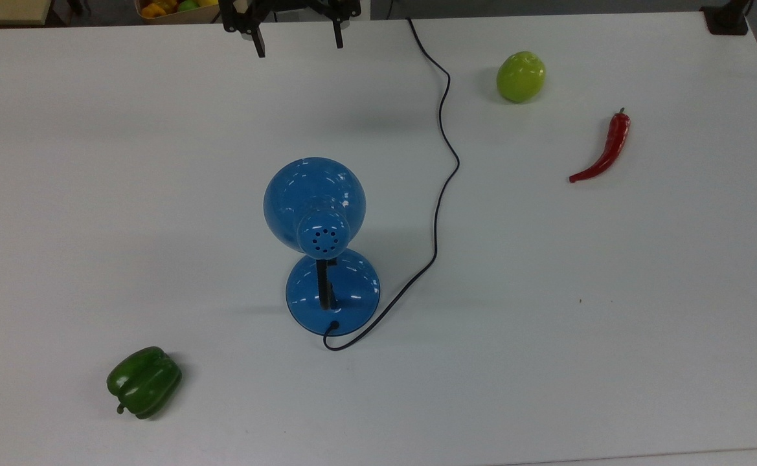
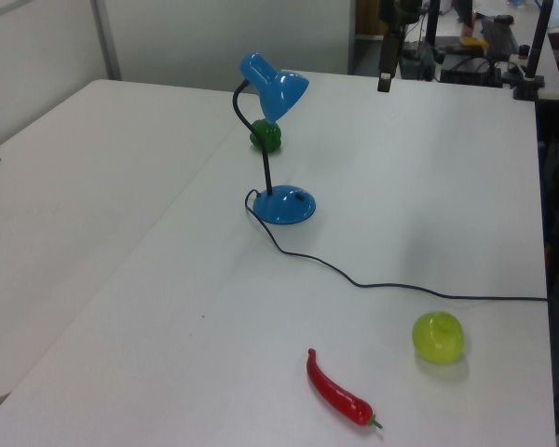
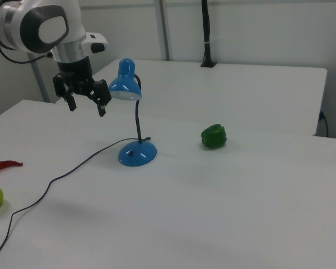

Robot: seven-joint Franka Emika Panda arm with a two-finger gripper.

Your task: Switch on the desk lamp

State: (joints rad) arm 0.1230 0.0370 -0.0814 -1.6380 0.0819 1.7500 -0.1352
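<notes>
The blue desk lamp [image 1: 316,213] stands mid-table, its dome shade tilted over a round blue base [image 1: 333,292]; in the left view the desk lamp [image 2: 278,91] rises on a curved black neck, and the desk lamp [image 3: 127,84] is unlit in the right view. Its thin black cord [image 1: 441,162] runs to the top view's upper edge. My gripper [image 1: 297,44] hangs open and empty above the table's far edge in the top view, well away from the lamp. In the right view the gripper [image 3: 87,105] hovers to the left of the shade.
A green bell pepper [image 1: 144,382] lies at the top view's lower left. A lime-green fruit [image 1: 520,76] and a red chili [image 1: 605,150] sit at the top view's upper right. A box of fruit [image 1: 171,8] stands beyond the table's far edge.
</notes>
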